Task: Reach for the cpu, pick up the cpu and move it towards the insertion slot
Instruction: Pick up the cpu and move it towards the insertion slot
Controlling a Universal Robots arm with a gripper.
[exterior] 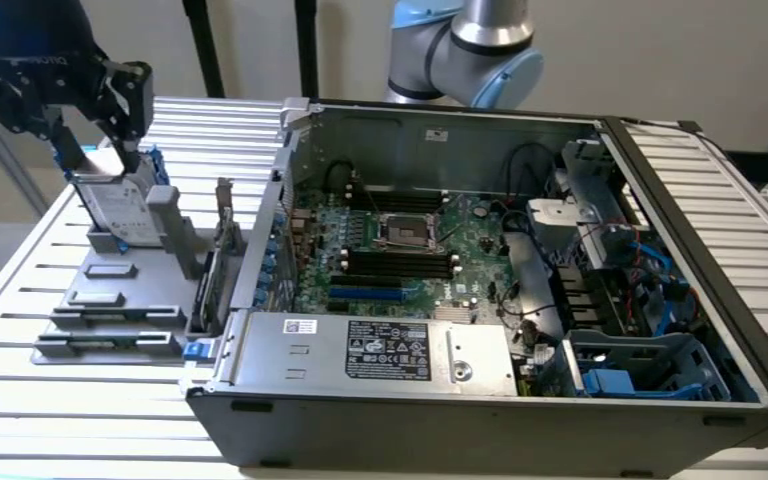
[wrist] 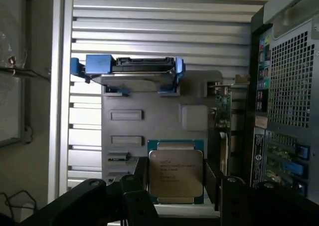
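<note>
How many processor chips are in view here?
1. The processor chip is held in the gripper, over the grey tray. Others may be hidden inside the computer case.

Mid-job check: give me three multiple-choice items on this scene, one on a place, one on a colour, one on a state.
1. Where is the socket?
A) on the slatted table
B) inside the open computer case
C) on the floor

2. What colour is the frame on the hard drive?
A) blue
B) red
C) yellow

3. How does the chip stand?
A) seated in the socket
B) lying flat on the table
C) gripped between the fingers of the tool

Answers:
1 B: the socket sits on the green board inside the case.
2 A: blue rails run along both sides of the drive.
3 C: in the wrist view, the dark fingers press on two opposite edges of the chip.
</note>
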